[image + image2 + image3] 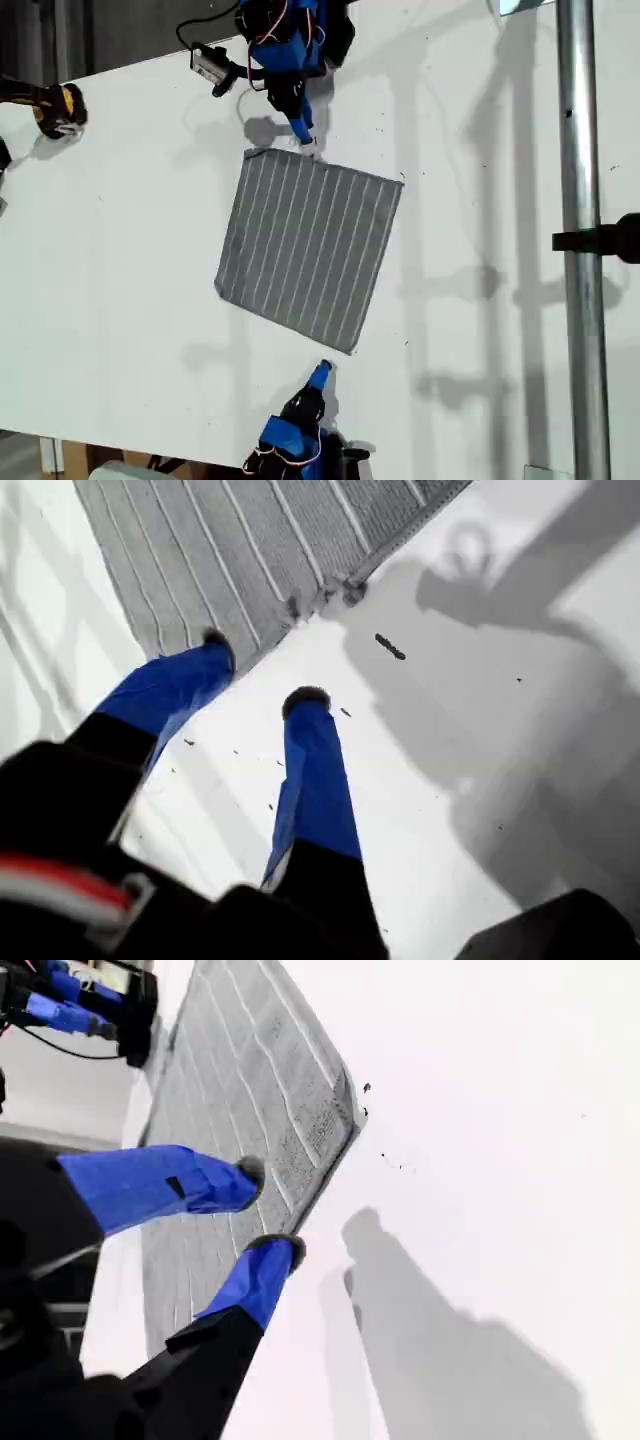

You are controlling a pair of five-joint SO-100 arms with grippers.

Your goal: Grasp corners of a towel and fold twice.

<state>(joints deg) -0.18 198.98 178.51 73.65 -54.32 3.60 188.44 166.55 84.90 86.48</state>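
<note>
**Towel flat, both grippers parted at its edges**

The towel (305,250) is laid flat mid-table (480,300), with bare surface all round. My first gripper (260,667) is held moderately open astride one edge. My second gripper (268,1210) is parted near a corner (345,1100); contact is possibly not made.

I count one towel (308,249) with four corners showing — two blue grippers, my first gripper (258,670) and my second gripper (268,1208) — one metal pole (582,240), and one yellow-and-black object (58,108).
</note>
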